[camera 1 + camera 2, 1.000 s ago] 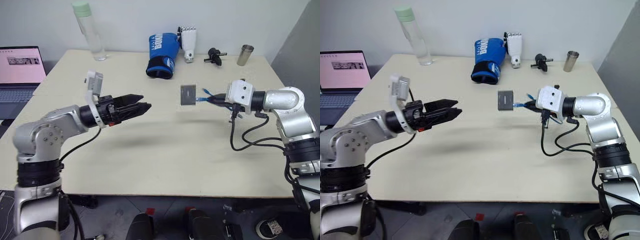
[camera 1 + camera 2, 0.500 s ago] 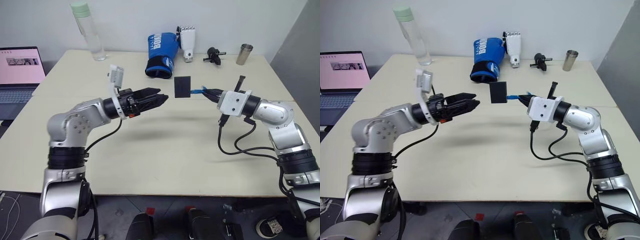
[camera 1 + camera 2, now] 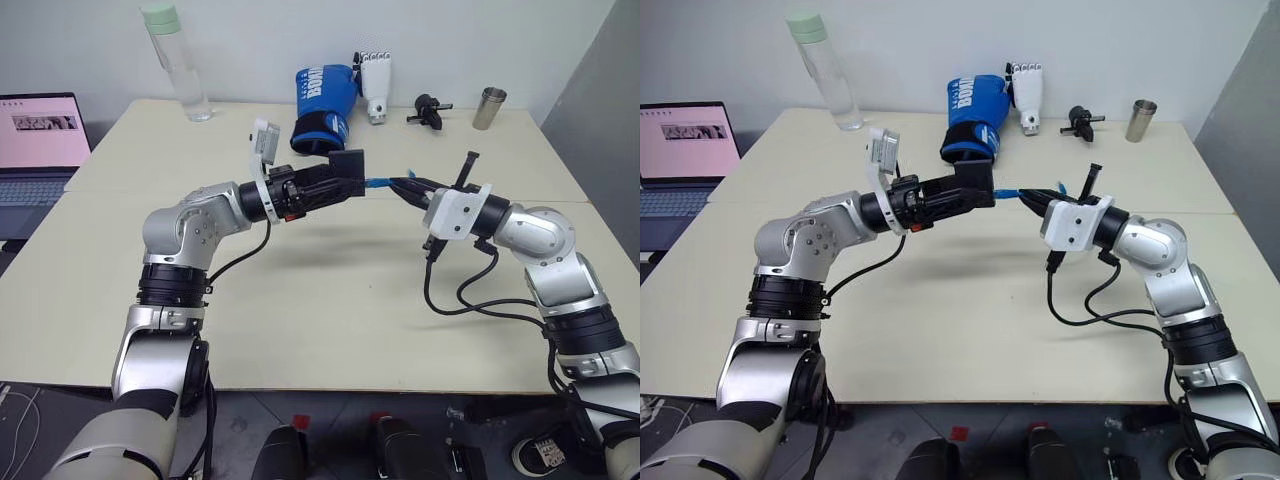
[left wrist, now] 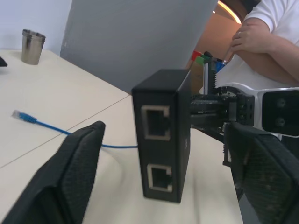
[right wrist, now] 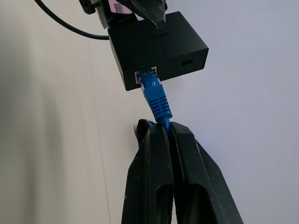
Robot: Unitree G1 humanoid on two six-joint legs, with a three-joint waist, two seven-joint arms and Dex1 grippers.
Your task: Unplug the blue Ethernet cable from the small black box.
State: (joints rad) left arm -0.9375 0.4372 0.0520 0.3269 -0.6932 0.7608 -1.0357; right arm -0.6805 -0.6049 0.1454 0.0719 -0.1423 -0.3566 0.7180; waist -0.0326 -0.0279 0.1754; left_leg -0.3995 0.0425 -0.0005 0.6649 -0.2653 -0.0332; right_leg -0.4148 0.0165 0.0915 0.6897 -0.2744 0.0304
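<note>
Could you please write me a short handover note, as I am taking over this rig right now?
Right gripper: shut on the blue Ethernet cable just behind its plug.
Left gripper: fingers open on either side of the small black box, not clamped.
The box hangs above the table, carried by the cable.
Done: cable gripped. Left: close on the box, pull the plug out.

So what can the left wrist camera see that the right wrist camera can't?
Left wrist view alone: two empty sockets on the black box, the cable's loose far end sticking out above the table, a metal cup, and a person's folded arms.

Right wrist view alone: the blue plug sitting in the box's socket, with the right claw pinching the cable just behind it.

Both: the black box and the blue cable.
</note>
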